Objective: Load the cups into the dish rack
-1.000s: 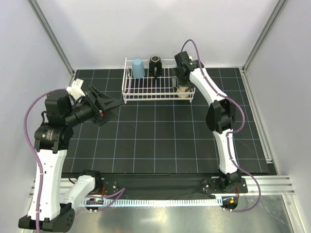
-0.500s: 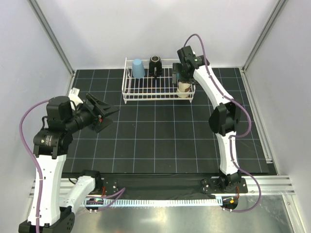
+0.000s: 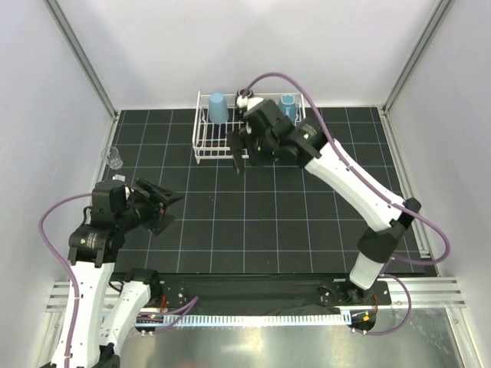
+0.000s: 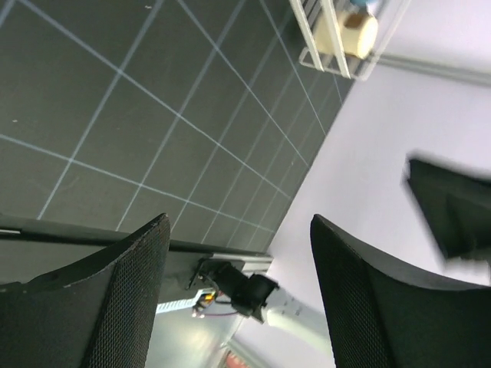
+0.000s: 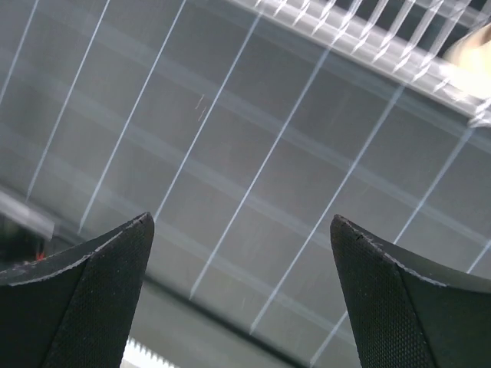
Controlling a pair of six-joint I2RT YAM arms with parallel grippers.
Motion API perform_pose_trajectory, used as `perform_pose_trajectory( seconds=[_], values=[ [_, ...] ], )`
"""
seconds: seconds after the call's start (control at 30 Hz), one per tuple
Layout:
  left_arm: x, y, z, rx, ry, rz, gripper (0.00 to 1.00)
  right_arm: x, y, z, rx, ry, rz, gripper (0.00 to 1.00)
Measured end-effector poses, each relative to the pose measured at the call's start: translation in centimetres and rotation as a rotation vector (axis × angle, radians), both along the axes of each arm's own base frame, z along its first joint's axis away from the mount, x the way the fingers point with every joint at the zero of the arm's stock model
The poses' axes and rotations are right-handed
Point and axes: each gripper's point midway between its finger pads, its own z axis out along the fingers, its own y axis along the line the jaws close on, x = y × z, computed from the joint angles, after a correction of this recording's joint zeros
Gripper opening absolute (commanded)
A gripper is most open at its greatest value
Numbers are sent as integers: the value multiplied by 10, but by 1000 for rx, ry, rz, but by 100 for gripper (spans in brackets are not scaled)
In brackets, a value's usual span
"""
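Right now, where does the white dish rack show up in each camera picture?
Top view: the dish rack, far middle, partly behind the right arm.
Left wrist view: one corner at the top edge, holding a tan cup.
Right wrist view: blurred wires across the top right.
Shared landmark: the black gridded mat.

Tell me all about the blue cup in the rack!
The blue cup is a plain light blue tumbler with no handle, and it looks like plastic. It is narrower at the top than at the bottom, so it seems to stand upside down. It sits in the back left corner of the white wire rack, resting on the grid floor. Nothing else appears to touch it.
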Motion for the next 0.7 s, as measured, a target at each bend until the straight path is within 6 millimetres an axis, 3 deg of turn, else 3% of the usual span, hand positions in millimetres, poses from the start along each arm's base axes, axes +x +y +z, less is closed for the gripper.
perform_pose_trajectory(
  seconds=[0.1,0.2,0.33,0.5,0.7],
  values=[
    [7,6,-16,4,52,65,68,-39,2,-10,0,52,74,95],
    [17,17,-23,36,70,139,67,-68,-13,-25,-14,114,103,95],
    [30,44,-35,143,112,269,68,-94,-35,-30,-9,149,124,95],
    [45,81,-30,286,103,432,67,-132,-59,-38,34,201,173,95],
    [61,107,-40,377,154,527,65,-157,-78,-36,68,216,195,95]
  ],
)
